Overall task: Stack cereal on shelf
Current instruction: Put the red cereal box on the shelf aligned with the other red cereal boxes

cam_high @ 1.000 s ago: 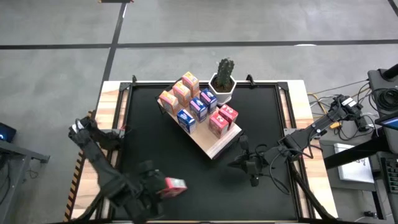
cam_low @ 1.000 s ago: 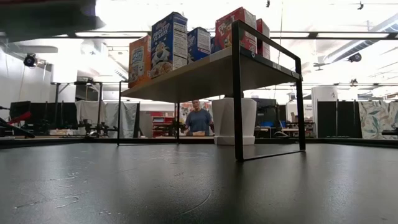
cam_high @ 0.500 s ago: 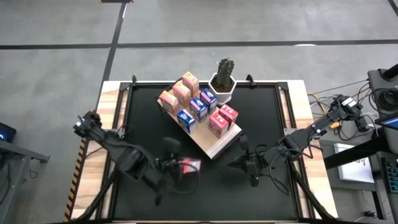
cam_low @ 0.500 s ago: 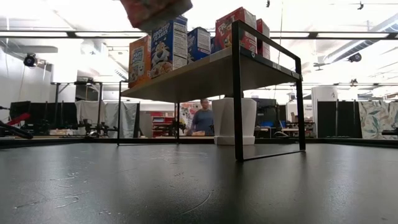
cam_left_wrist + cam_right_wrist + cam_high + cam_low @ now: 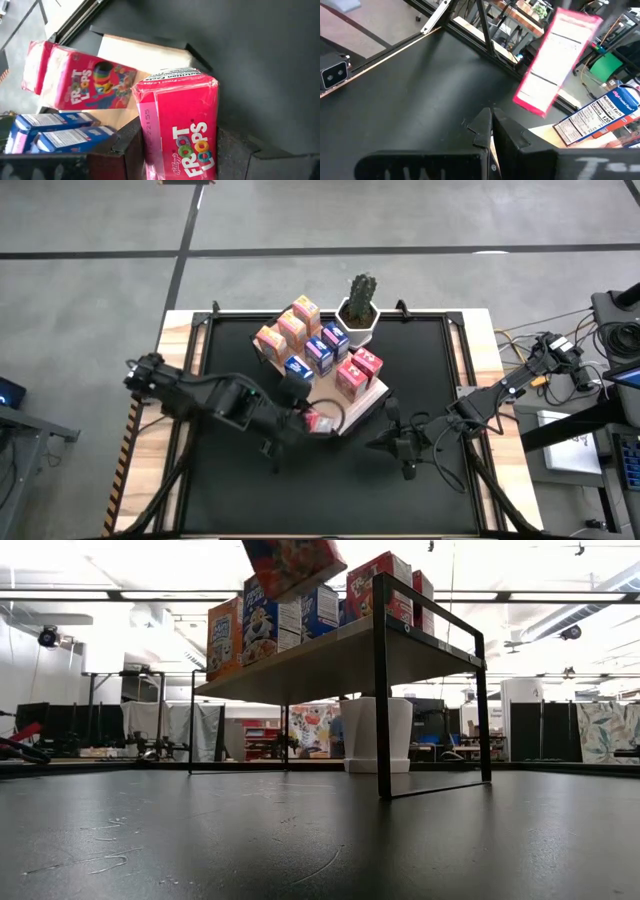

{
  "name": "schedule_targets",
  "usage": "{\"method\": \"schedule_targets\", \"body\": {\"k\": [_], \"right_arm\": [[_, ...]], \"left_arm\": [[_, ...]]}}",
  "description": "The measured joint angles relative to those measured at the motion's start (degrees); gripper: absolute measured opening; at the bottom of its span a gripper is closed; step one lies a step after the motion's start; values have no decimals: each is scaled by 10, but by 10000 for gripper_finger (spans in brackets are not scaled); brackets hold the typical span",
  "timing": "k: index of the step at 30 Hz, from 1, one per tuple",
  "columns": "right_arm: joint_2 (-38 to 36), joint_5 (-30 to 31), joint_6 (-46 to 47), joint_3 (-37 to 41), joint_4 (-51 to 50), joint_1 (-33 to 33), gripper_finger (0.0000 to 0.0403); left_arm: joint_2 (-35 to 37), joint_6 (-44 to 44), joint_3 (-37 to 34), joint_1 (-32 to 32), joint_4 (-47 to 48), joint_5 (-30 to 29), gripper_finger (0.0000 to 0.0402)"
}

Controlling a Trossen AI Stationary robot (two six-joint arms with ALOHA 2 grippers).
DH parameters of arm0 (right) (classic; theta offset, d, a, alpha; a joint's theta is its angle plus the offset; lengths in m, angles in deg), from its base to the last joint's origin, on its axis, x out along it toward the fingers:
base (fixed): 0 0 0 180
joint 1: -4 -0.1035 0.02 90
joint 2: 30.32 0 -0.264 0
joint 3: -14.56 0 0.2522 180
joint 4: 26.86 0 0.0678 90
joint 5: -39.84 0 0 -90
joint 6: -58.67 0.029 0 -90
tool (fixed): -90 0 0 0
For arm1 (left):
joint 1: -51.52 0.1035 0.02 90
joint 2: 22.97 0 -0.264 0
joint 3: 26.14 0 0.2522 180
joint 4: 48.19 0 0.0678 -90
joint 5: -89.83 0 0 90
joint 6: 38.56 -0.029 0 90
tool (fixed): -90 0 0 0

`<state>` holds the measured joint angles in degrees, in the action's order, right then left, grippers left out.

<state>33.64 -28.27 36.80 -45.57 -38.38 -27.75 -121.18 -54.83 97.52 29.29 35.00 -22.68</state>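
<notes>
High view: the left gripper point(image 5: 312, 421) pinches a Froot Loops box point(image 5: 322, 422) at the shelf's point(image 5: 352, 412) seven-o'clock edge — eight boxes already stand on it. The right gripper point(image 5: 392, 442), pressed together, waits at five o'clock. Low view: the box point(image 5: 292, 562) hangs tilted above shelf height. Left wrist view: bare board lies beyond the held box point(image 5: 181, 131). The placing step is in hand — next, carry it over that bare patch, level it, lower, release.

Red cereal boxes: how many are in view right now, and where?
3. Two red boxes stand side by side on the shelf; a third is held by the left gripper at its near edge. Others may be hidden.
</notes>
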Motion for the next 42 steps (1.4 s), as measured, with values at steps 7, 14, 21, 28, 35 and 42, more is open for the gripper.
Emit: {"method": "schedule_targets", "body": {"k": [7, 14, 21, 28, 35, 42], "right_arm": [[0, 1, 3, 0, 0, 0, 9], [0, 1, 3, 0, 2, 0, 9], [0, 2, 3, 0, 2, 0, 9], [-1, 6, 9, 0, 2, 0, 9], [-1, 6, 14, 0, 2, 0, 9], [-1, 6, 16, 0, 2, 0, 9]], "left_arm": [[0, -56, -1, 56, -13, 36, 168], [0, -84, -1, 97, -42, 83, 168], [0, -90, -4, 119, -72, 82, 168], [0, -88, -16, 127, -87, 82, 168], [-6, -81, -24, 133, -88, 81, 168], [-34, -81, -24, 133, -85, 81, 168]]}}
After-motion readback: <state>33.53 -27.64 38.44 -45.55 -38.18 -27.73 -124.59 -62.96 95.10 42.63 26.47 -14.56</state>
